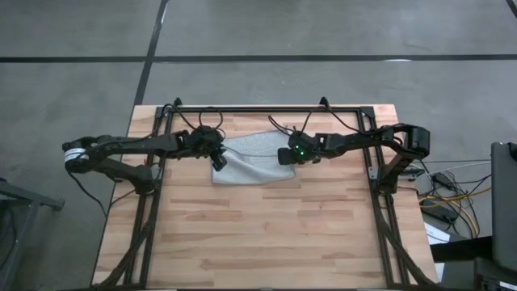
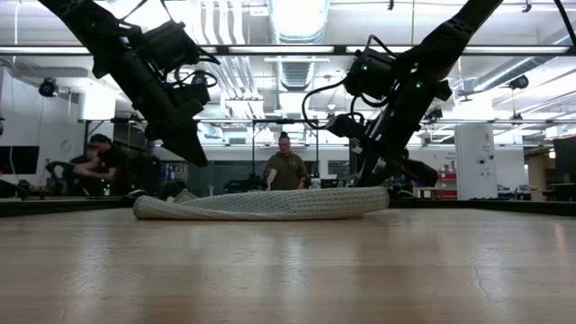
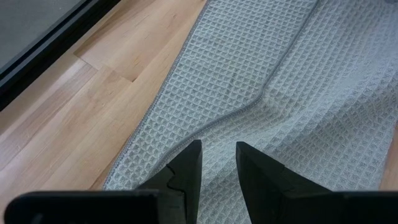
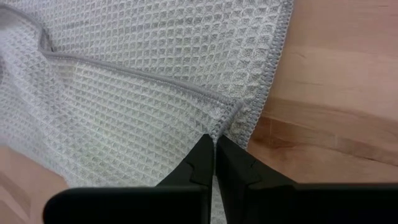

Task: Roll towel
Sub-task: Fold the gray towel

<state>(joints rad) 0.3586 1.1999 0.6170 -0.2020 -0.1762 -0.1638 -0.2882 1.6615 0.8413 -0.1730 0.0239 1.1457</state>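
Towel (image 3: 298,93) cut off by both wrist views' edges; people (image 2: 286,169) blurred.

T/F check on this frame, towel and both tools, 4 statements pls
1. The towel lies spread out flat in a single layer. False: part of it is folded over, a hemmed edge running across the lower layer.
2. The right tool has its fingers shut at a folded towel corner. True.
3. The left tool is over bare wood, clear of the towel. False: it is over the towel, fingers slightly apart.
4. The towel rests on the wooden table. True.
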